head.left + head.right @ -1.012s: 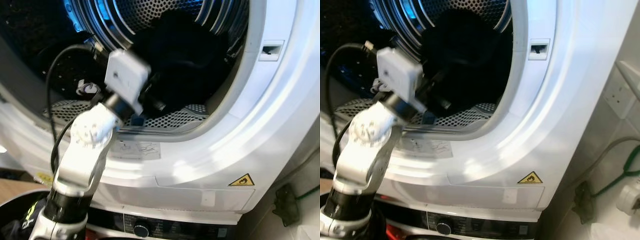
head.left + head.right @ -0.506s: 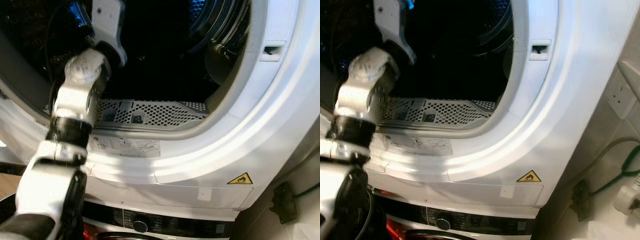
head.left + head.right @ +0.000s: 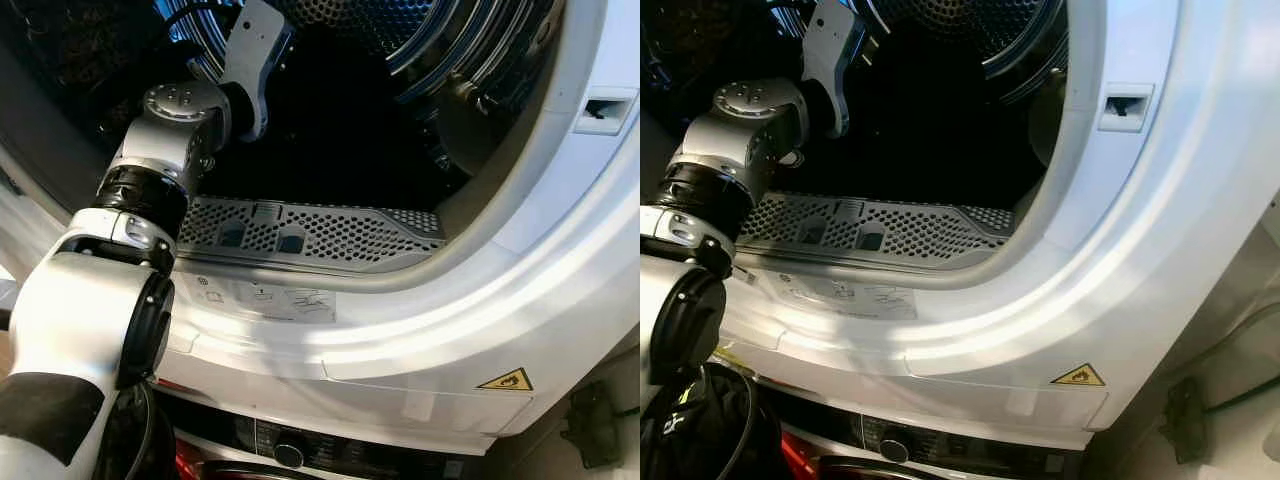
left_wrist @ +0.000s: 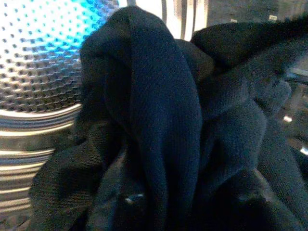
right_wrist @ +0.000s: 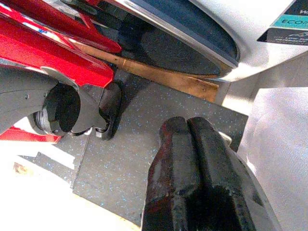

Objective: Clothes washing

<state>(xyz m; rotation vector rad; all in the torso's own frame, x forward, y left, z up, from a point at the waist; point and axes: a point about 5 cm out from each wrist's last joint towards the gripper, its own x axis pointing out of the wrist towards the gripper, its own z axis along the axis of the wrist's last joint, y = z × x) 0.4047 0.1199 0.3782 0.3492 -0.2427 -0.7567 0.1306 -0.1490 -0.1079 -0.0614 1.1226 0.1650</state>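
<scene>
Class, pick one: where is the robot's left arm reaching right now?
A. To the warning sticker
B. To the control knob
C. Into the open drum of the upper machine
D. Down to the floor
C: the left arm extends through the door opening into the drum, its wrist camera facing dark clothes.

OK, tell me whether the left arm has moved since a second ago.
Yes. The left arm has gone deeper into the drum: its wrist was over the perforated lint grille, and now it is well beyond it.

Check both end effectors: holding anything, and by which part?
Right end effector: shut on nothing, hanging over the floor. Left arm reaches into the drum; dark garment close ahead, grip cannot be told.
</scene>
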